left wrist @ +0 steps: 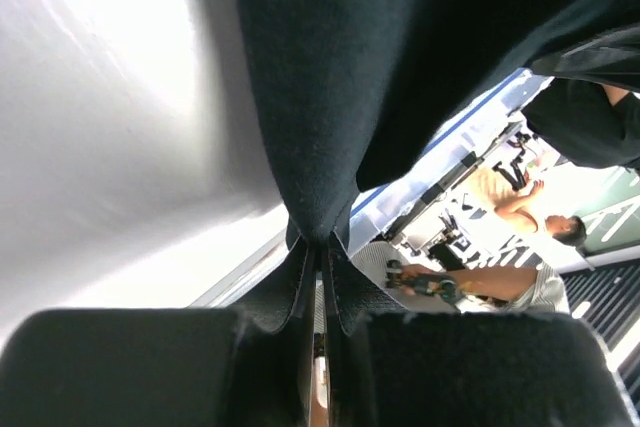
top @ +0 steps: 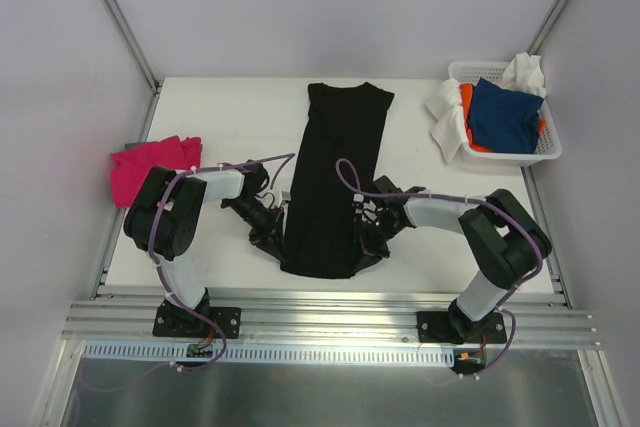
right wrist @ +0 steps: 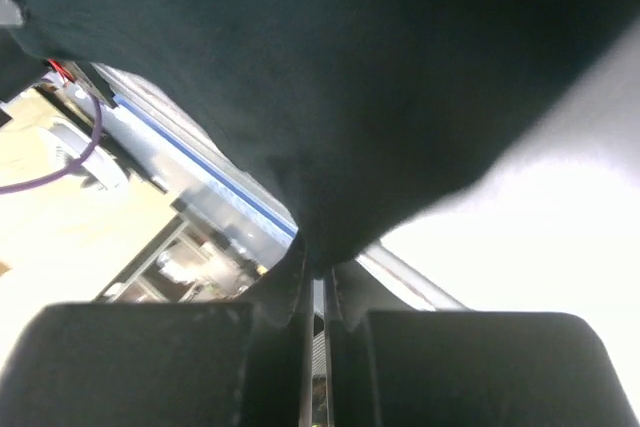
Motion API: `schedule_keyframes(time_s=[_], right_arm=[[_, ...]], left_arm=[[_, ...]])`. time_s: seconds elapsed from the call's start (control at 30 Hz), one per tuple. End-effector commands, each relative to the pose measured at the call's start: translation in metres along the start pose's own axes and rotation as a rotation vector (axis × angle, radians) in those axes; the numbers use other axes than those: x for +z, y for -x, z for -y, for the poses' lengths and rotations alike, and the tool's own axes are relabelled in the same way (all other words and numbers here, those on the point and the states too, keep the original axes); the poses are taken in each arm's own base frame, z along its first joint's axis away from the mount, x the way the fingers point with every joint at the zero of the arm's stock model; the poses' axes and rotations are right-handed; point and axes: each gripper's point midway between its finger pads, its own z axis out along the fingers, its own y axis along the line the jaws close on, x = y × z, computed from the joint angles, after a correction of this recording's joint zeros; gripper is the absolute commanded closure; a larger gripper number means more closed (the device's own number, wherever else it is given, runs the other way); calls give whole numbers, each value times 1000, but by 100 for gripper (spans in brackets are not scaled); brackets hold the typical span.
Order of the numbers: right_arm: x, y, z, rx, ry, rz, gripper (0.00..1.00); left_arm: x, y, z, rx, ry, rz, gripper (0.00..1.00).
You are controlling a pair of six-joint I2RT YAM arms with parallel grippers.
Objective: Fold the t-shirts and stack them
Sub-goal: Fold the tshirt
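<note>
Black t-shirt (top: 335, 162) lay flat on the table (top: 220, 107) as a narrow strip, sleeves turned in. The hem end sat between the two pincers and the collar end lay far ahead of them.

Left pincer (top: 270, 235): clenched on the shirt's side edge close to the hem corner, on its inner side. Right pincer (top: 364, 237): clenched on the opposite edge at about the same level. Both wrist views agreed. Dark cloth (left wrist: 400, 47) ran down into a tight pinch at the left pincer (left wrist: 318, 247), and the right pincer (right wrist: 318, 267) showed the same.

Key relation: the shirt's long axis ran straight away from both pincers, near edge to far edge. Each arm was equally near its own corner, so neither led.

Judgement: the next move probably carries the hem forward along that axis towards the collar — both pincers together, or the fold skews.

Magenta t-shirt (top: 150, 169) lay well outside the left pincer. The basket (top: 510, 160), far ahead and outside the right pincer, held the blue tee (top: 505, 115), orange tee (top: 466, 97) and white tee (top: 445, 125).
</note>
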Motion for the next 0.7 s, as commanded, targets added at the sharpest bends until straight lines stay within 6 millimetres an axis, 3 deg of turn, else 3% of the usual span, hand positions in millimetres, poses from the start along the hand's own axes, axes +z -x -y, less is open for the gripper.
schedule_keyframes(time_s=[0.0,0.17,0.33,0.43,0.47,0.53,0.57,0.63,0.67], right_arm=[[-32,9,-9,-112,-30,101,99],[-81,13,-9,-216,-75,187,99],[-123,40,-3,-173,-93,276,99],[-139,64,-2,-204,-110,349,99],[-143,72,-4,-205,-105,372,99],[-150,92,-2,-196,-106,421,99],[-153,99,-3,-197,-105,442,99],[-165,122,-8,-202,-94,497,100],[-169,130,-10,-211,-92,513,99]], left_arm=[[-15,7,20,104,-13,46,100],[-33,16,41,198,0,69,100],[-52,34,66,309,17,125,100],[-64,56,80,365,35,167,100],[-74,69,92,413,41,207,100],[-77,87,95,415,53,215,100],[-88,102,108,450,49,256,100],[-87,122,108,446,57,260,100],[-98,137,118,470,53,300,100]])
